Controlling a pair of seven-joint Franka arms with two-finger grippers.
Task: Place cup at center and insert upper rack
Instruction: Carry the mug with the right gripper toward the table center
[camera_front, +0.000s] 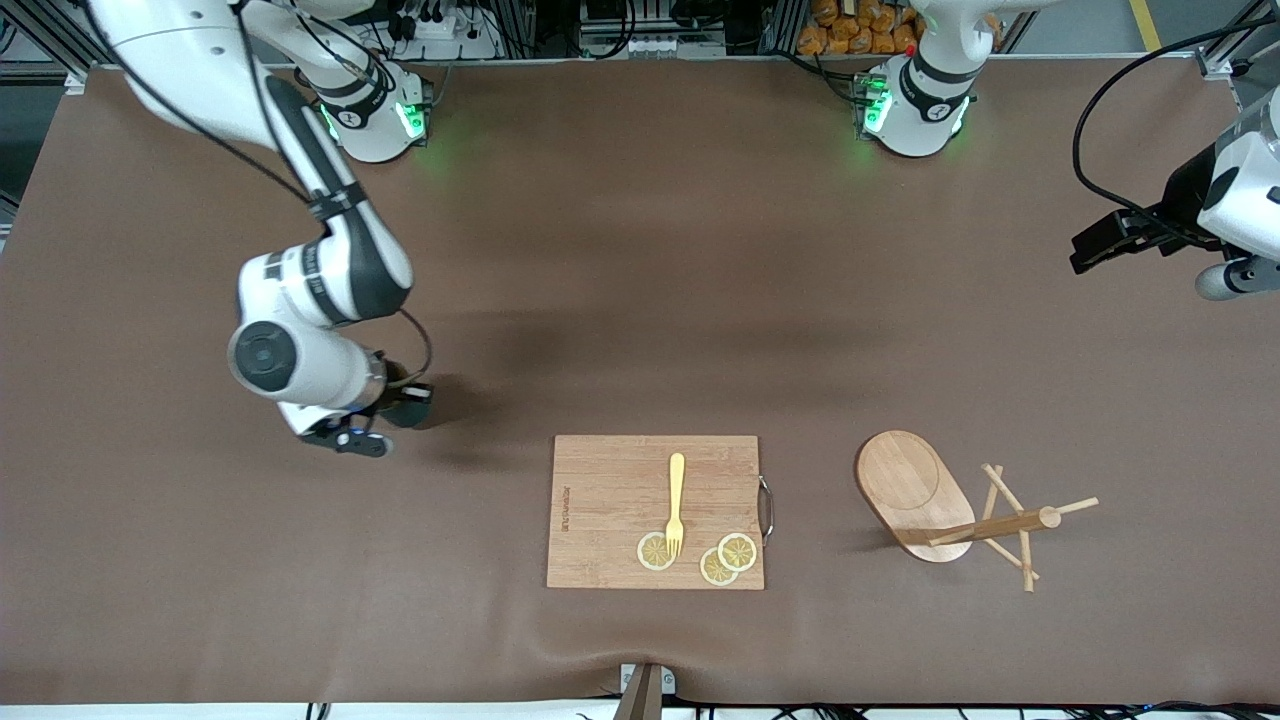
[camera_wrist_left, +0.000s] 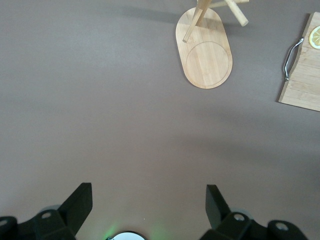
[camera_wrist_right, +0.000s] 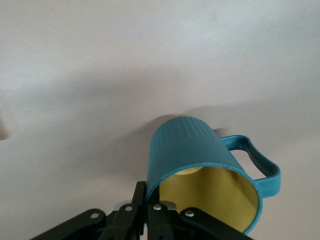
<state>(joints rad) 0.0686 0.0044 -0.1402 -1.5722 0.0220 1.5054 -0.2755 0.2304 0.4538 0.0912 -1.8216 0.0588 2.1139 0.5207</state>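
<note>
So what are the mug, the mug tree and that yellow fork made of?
The mug: teal outside with fine ribs, yellow inside, smooth matte look; likely ceramic or coated metal, I can't tell which. The mug tree: pale wood, probably bamboo, with visible grain on its oval base. The fork: uniform yellow, likely plastic.

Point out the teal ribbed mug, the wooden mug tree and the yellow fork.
Teal ribbed mug (camera_wrist_right: 187, 145): right wrist view, outer wall.
Wooden mug tree (camera_front: 905, 478): front view, oval base.
Yellow fork (camera_front: 676, 495): front view, handle.
</note>
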